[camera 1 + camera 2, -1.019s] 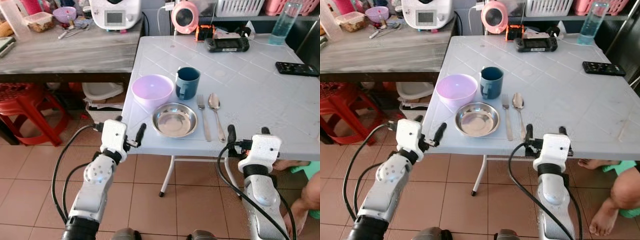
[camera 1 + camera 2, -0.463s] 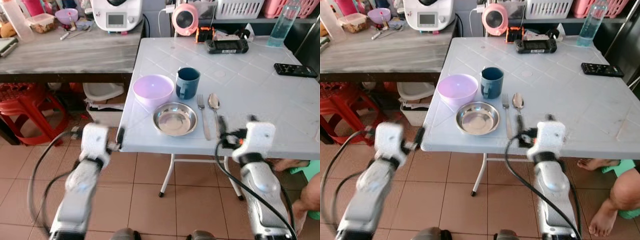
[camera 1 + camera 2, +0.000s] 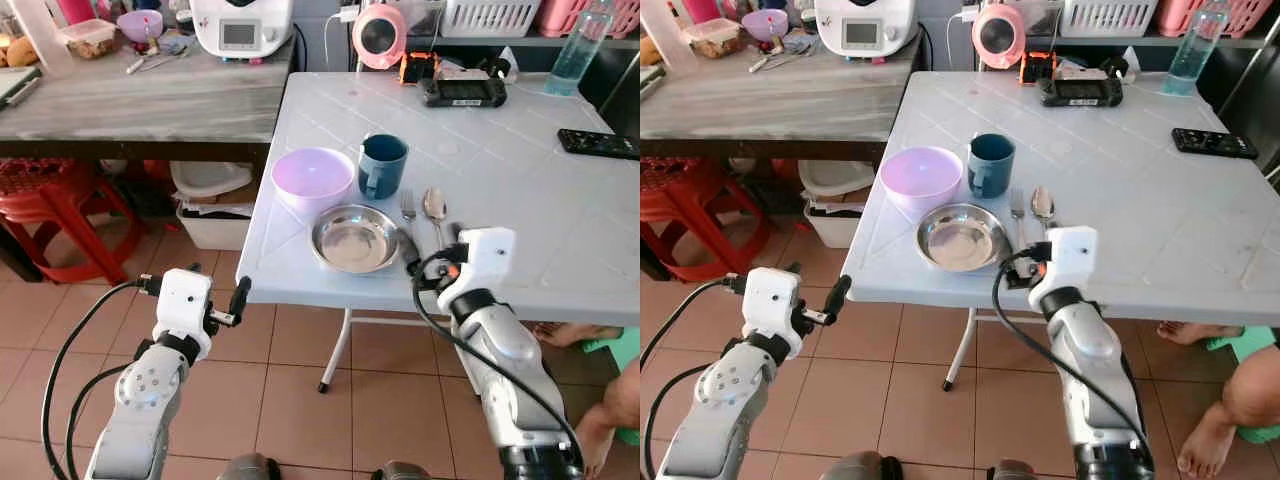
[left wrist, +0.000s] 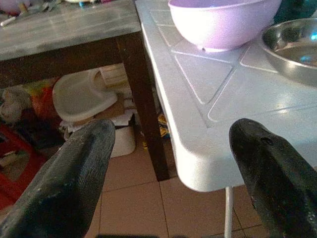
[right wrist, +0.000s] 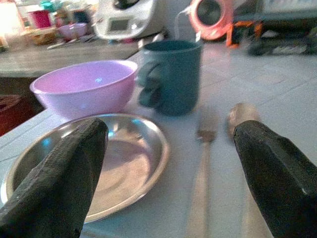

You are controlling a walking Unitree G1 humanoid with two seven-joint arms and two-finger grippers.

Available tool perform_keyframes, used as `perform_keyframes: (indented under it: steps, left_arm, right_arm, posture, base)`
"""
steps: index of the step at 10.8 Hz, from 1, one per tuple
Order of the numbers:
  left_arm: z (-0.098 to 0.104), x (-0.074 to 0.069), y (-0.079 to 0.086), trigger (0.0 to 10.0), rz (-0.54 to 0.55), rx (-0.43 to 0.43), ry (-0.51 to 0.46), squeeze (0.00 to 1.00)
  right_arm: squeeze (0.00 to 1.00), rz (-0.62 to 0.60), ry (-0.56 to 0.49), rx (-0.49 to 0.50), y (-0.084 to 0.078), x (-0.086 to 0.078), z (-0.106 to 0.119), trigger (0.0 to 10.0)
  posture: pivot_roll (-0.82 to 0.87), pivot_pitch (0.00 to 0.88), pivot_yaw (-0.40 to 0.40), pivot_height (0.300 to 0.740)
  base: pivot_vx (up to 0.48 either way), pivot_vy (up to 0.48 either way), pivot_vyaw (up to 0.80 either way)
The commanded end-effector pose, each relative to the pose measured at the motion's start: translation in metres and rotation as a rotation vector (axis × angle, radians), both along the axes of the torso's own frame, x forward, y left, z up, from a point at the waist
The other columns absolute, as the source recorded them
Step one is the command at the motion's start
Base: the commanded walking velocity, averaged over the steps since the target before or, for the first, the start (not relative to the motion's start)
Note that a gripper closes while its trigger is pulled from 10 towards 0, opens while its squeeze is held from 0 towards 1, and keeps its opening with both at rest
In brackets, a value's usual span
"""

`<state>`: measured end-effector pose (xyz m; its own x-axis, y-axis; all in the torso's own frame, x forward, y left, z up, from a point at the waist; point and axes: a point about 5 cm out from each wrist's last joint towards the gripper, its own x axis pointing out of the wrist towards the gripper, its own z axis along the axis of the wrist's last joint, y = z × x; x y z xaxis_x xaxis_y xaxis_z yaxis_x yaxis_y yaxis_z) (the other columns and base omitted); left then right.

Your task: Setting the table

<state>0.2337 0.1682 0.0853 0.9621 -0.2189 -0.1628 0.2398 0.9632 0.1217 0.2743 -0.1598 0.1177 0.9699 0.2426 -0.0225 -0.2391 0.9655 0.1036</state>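
On the white table [image 3: 520,190], near its front left corner, lie a steel plate [image 3: 354,238], a purple bowl [image 3: 312,178] and a teal mug [image 3: 382,165]. A fork [image 3: 408,207] and a spoon [image 3: 434,205] rest just right of the plate. My right gripper [image 3: 432,240] hovers open over the table's front edge, above the cutlery handles; its wrist view faces the plate [image 5: 94,163], the bowl [image 5: 86,87] and the mug [image 5: 171,74]. My left gripper [image 3: 218,280] hangs open and empty just left of the table corner [image 4: 198,163].
A wooden counter [image 3: 130,100] with a white appliance [image 3: 243,22] adjoins the table on the left. Under it stand a red stool [image 3: 60,200] and a white bin [image 3: 210,180]. Farther back on the table are a game controller [image 3: 462,90], a remote [image 3: 598,143] and a bottle [image 3: 578,45]. A person's foot [image 3: 612,420] is at the lower right.
My right gripper has moved forward and left, from just in front of the table's edge to over the fork and spoon handles. My left arm has dropped lower and away from the table corner.
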Motion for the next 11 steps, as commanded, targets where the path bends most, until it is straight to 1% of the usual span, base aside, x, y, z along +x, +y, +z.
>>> perform_keyframes:
  steps: [1,2,4,6,7,9,10,11]
  left_arm:
    - [0.004,-0.002,0.003,10.0,-0.007,0.010,0.001,0.00]
    - [0.005,-0.005,0.004,10.0,-0.013,0.013,0.007,0.00]
    - [0.007,-0.008,0.006,10.0,-0.021,0.026,0.015,0.00]
    - [0.009,-0.010,0.008,10.0,-0.027,0.039,0.026,0.00]
    - [0.010,-0.010,0.009,10.0,-0.031,0.046,0.029,0.00]
    - [0.011,-0.011,0.010,10.0,-0.036,0.057,0.034,0.00]
    - [0.011,-0.012,0.010,10.0,-0.041,0.062,0.035,0.00]
    - [0.012,-0.012,0.010,10.0,-0.042,0.063,0.035,0.00]
  right_arm:
    - [0.00,0.021,0.036,0.047,0.001,0.004,-0.001,10.0]
    - [0.00,0.025,0.049,0.057,-0.001,0.005,-0.003,10.0]
    - [0.00,0.061,0.078,0.078,0.004,0.007,-0.005,10.0]
    - [0.00,0.113,0.113,0.124,0.010,0.008,-0.008,10.0]
    - [0.00,0.119,0.140,0.136,0.010,0.010,-0.010,10.0]
    - [0.00,0.164,0.185,0.179,0.015,0.014,-0.011,10.0]
    - [0.00,0.192,0.216,0.181,0.021,0.016,-0.013,10.0]
    - [0.00,0.195,0.219,0.192,0.022,0.017,-0.013,10.0]
  posture:
    - [0.01,0.045,0.046,0.740]
    - [0.02,0.056,0.049,0.740]
    - [0.04,0.071,0.058,0.740]
    - [0.05,0.081,0.065,0.740]
    - [0.05,0.084,0.067,0.740]
    - [0.06,0.090,0.072,0.740]
    - [0.06,0.092,0.073,0.740]
    - [0.07,0.093,0.074,0.740]
  base:
    - [0.000,0.000,0.00]
    - [0.000,0.000,0.00]
    - [0.000,0.000,0.00]
    - [0.000,0.000,0.00]
    - [0.000,0.000,0.00]
    - [0.000,0.000,0.00]
    - [0.000,0.000,0.00]
    - [0.000,0.000,0.00]
